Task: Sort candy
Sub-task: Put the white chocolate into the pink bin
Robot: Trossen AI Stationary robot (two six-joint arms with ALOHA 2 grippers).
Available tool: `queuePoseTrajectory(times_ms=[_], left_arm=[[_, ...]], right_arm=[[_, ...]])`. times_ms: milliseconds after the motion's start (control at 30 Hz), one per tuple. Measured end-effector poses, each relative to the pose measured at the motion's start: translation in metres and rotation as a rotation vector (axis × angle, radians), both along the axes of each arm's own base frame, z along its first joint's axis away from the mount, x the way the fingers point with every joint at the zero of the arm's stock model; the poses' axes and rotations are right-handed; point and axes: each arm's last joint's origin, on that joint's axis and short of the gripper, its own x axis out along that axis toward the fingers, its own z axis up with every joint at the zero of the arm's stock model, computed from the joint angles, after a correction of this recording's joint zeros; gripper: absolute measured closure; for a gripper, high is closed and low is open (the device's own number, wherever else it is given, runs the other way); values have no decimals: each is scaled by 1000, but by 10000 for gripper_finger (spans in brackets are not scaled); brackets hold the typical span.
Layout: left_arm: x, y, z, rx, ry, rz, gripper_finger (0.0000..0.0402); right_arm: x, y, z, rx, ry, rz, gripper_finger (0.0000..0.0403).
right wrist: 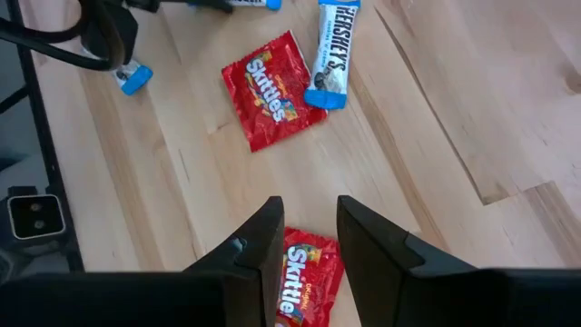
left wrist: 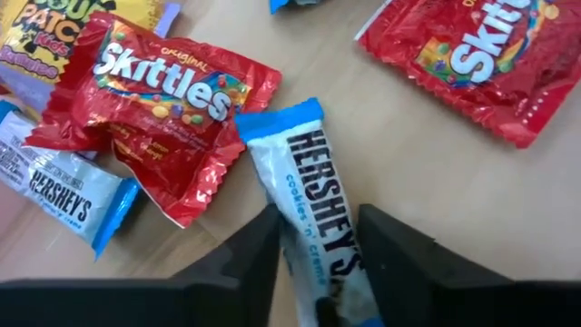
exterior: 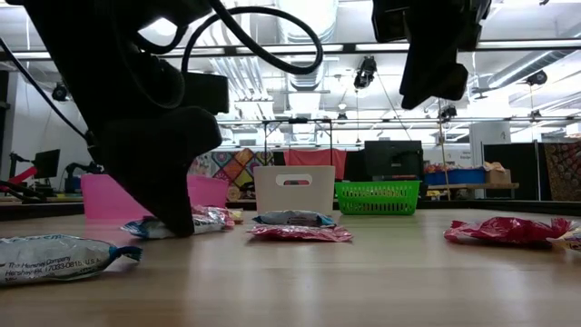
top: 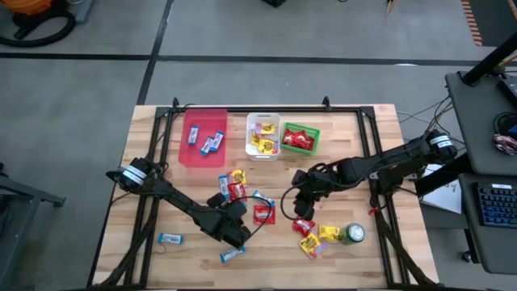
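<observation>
My left gripper [left wrist: 318, 263] is down at the table by the loose pile of sweets [top: 234, 190], shut on a blue-and-silver bar [left wrist: 309, 173]. A red packet [left wrist: 163, 100] lies beside that bar. In the low view this gripper [exterior: 172, 195] reaches the tabletop. My right gripper [right wrist: 304, 232] hovers open above a red packet [right wrist: 300, 277] that lies flat on the wood; in the low view it hangs well clear of the table. More red, yellow and blue sweets lie scattered [top: 315, 241]. My left gripper pinches the blue-and-silver bar near its end [left wrist: 331, 272], one finger [left wrist: 259, 250] on each long edge, the fingers lying across it. They come from above, slanting down. The rest of the bar lies flat on the table.
At the far edge stand a pink tray [top: 202, 149] with blue bars, a white bin [top: 263, 120] with yellow packets and a green basket [top: 300, 128] with red ones. A green can [top: 353, 234] stands near the right arm. Single blue bars [top: 170, 239] lie near the table's near edge.
</observation>
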Motion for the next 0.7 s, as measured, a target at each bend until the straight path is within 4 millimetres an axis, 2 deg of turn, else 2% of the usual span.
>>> queuePoseTrajectory(times_ms=[167,300,400,533,700], left_arm=[[-1,0,1,2,24,-29,345],[-6,1,9,-7,54,-64,382],[-11,3,24,-11,45,-82,389],[-19,8,49,-1,29,-113,378],[-37,26,93,64,-26,-133,373]], right_arm=[[-2,0,-5,-12,14,12,307],[-3,-1,-8,-16,24,15,307],[-3,-1,-9,-22,20,20,307],[-3,-2,-9,-46,15,14,307],[1,-1,-7,-60,-38,31,307]])
